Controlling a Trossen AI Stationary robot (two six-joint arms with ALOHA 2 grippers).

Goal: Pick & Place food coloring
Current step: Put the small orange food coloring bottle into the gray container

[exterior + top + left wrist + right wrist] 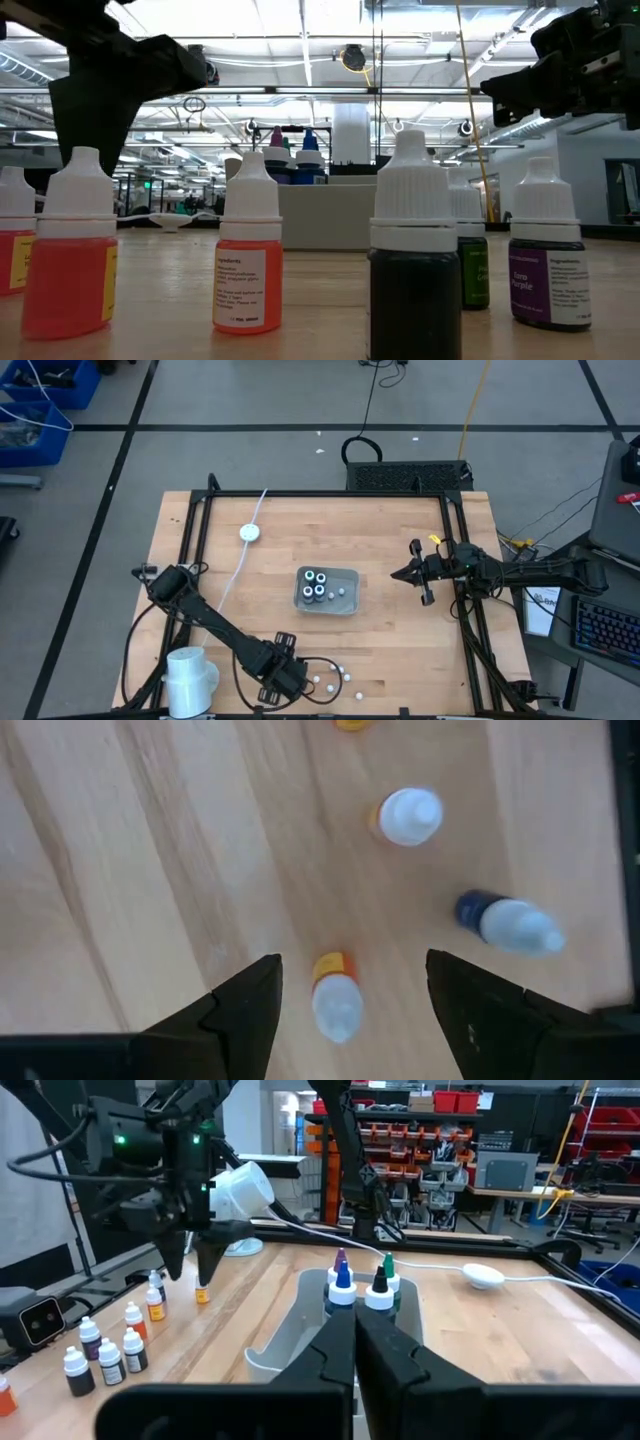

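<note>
Seen from above, a grey tray (345, 603) sits near the middle of the wooden table (300, 530), holding four food coloring bottles (318, 586) bunched in its left half. The left gripper (290, 678) hovers at the table's near edge, beside a scatter of small white-capped bottles (333, 679). The right gripper (401, 574) hangs just right of the tray. A white puck (249, 532) with a white cable lies toward the far left, and a white cylinder (190, 678) stands at the near left corner.

At table height, a row of dropper bottles fills the foreground: an orange-red bottle (74, 255), an orange bottle (247, 256), a dark bottle (414, 260) and a purple-labelled bottle (547, 255). The tray stands behind them with bottle tops showing above its wall.

The left wrist camera looks down on the left gripper's two dark fingers (242, 1013), spread wide and holding nothing, with an orange bottle standing on the table between them. A white-capped bottle stands upright beyond it, and a dark blue bottle (505, 922) stands nearby.

The right wrist camera shows the right gripper's fingers (327, 1358) pressed together and empty, pointing at the tray, where the bottles stand upright. The left arm hangs over a cluster of bottles at the table's edge.
</note>
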